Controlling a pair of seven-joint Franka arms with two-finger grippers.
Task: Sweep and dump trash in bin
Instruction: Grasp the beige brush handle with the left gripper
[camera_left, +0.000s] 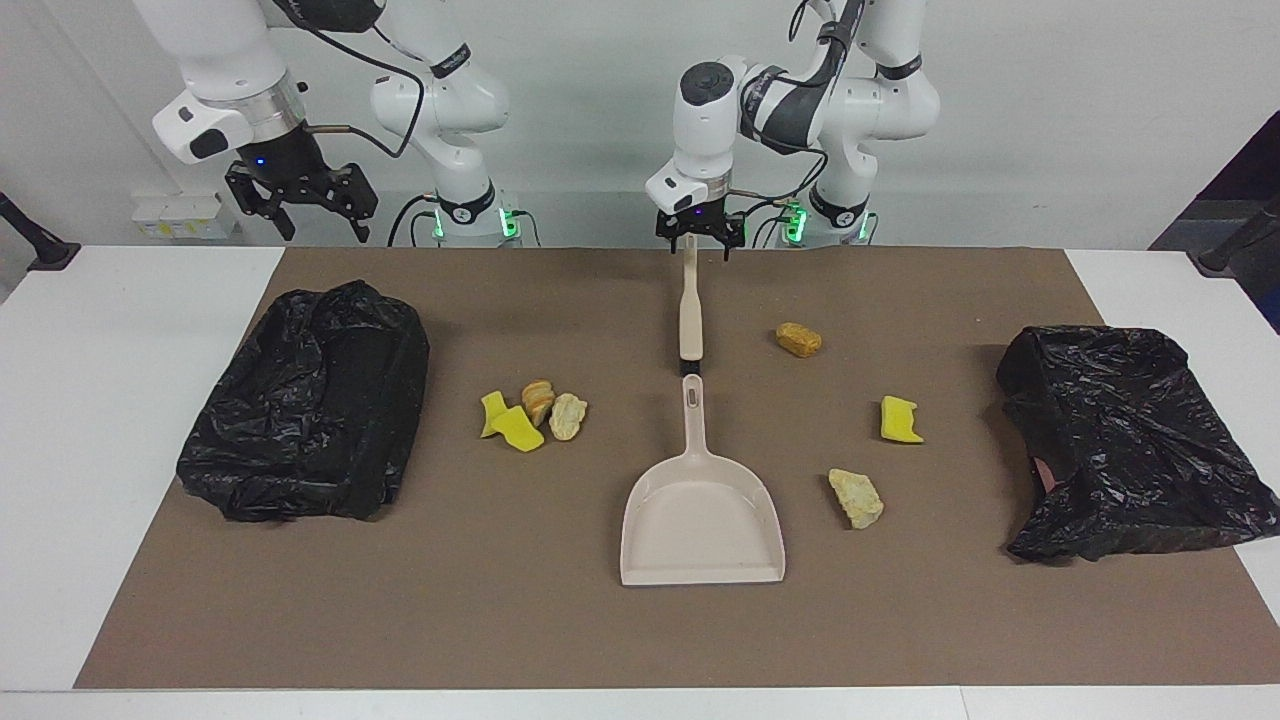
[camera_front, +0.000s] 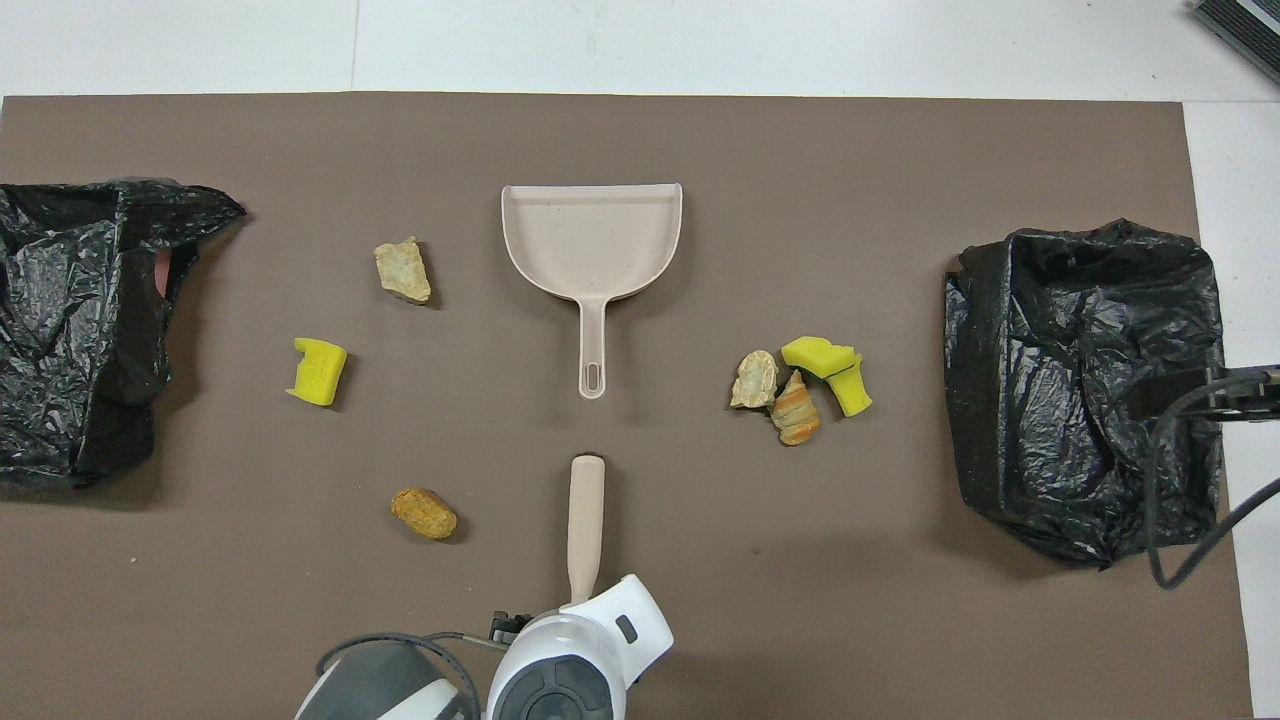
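Trash (camera_left: 540, 412) — loose on mat, apart from both hands | left hand (camera_left: 699, 240) open, seemingly over brush handle (camera_left: 689, 300) | right hand (camera_left: 300, 205) open — waiting

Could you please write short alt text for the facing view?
The left arm's open claw hangs over the brush handle's end, above the dustpan. Yellow and beige trash scraps dot the brown mat between two black bags; the right claw waits raised.

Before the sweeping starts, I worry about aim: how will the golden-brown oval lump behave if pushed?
The golden-brown oval lump looks rounded, so it may roll off line. It seems small and probably light, so it could skitter across the flat brown mat.
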